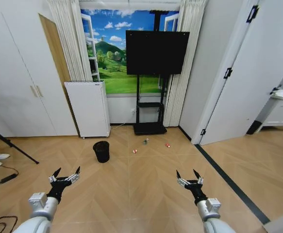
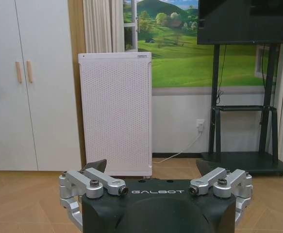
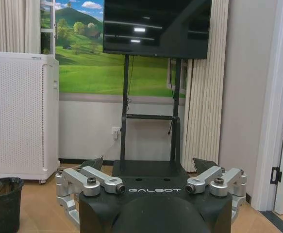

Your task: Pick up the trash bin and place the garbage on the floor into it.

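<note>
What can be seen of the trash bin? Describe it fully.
The trash bin is a small round black wire-mesh basket, slightly tapered toward its base, with a solid-looking rim. It stands upright on the floor, in front of the white perforated appliance. Nothing touches it; the litter lies apart, toward the robot's right.

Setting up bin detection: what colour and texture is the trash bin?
Black wire mesh; the trash bin shows best in the right wrist view.

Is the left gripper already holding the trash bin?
No: in the head view the trash bin stands on the floor, well ahead of the open left gripper.
</note>
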Tool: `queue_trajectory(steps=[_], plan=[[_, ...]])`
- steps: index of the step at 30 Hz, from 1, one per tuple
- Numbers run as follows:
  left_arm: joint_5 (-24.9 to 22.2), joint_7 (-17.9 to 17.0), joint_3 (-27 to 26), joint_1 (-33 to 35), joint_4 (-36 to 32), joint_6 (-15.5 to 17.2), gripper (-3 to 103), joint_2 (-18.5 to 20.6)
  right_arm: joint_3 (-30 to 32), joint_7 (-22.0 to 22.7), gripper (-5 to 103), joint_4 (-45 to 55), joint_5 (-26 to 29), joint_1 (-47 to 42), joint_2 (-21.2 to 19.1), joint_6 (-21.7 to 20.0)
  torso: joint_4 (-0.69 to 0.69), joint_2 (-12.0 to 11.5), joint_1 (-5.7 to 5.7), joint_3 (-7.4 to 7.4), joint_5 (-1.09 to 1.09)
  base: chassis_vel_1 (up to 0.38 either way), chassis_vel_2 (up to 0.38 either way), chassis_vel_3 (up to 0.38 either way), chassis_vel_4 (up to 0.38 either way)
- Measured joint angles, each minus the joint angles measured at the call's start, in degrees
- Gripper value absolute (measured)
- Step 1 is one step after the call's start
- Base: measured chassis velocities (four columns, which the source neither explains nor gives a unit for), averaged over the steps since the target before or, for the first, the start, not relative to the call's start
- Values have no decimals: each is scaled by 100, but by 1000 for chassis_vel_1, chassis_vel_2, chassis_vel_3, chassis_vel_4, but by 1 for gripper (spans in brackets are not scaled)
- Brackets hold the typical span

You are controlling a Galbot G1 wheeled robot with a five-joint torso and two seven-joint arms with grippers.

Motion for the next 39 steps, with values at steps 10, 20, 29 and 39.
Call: queue_trajectory(steps=[10, 20, 29, 39], plan=[[-100, -8, 21, -19, 69, 49, 100, -56, 16, 33, 100, -195, 161, 39, -42, 77, -1, 1, 0, 0, 2, 96, 71, -76, -71], [-89, 3, 19, -13, 97, 24, 100, -90, 13, 31, 100, -262, 178, 87, -72, 82, 0, 1, 0, 0, 1, -9, -9, 36, 36], [147, -53, 91, -73, 229, -261, 100, -133, 20, 43, 100, -330, 282, 121, -144, 72, -2, 1, 0, 0, 1, 37, 32, 10, 17], [180, -3, 116, -57, 236, -211, 100, -161, 57, 111, 100, -436, 398, 204, -181, 59, 0, 1, 0, 0, 1, 0, 0, 0, 0]])
